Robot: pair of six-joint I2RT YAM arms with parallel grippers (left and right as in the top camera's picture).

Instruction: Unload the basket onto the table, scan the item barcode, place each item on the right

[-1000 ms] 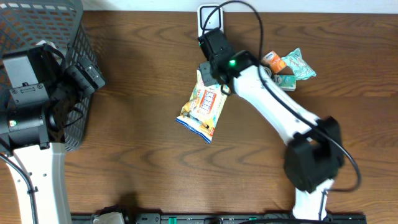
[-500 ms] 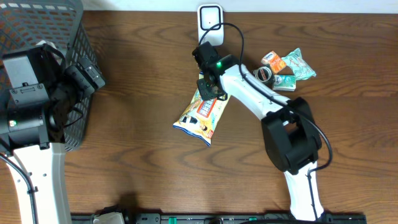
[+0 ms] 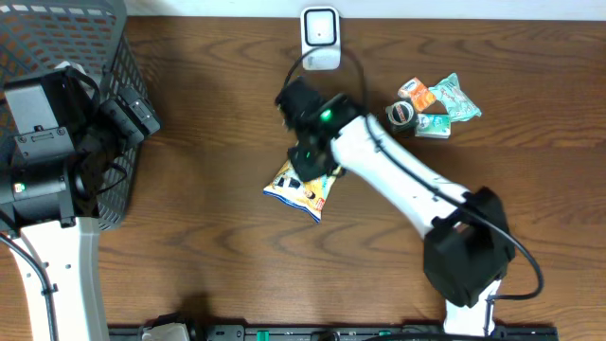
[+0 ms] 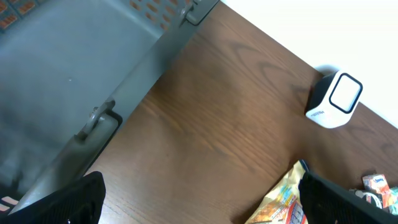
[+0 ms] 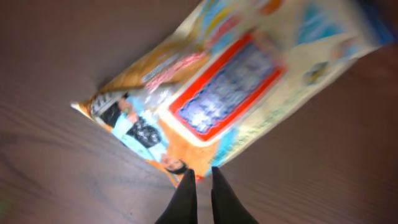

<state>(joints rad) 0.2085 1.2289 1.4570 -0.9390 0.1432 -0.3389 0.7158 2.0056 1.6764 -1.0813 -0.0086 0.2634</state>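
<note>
The right gripper [image 5: 200,175] has its jaws shut and empty above the snack bag [image 5: 242,87]. It is pinching nothing, though the wrist view is blurred. The bag is mid-table [image 3: 189,237], in front of the white scanner [image 3: 320,33] and apart from it. A grip at the edge would leave the printed panels free to be turned toward the scanner window. The left gripper [image 4: 202,183] hangs with its jaws spread wide and empty beside the grey basket [image 3: 104,57], likely placed there to receive scanned goods.
</note>
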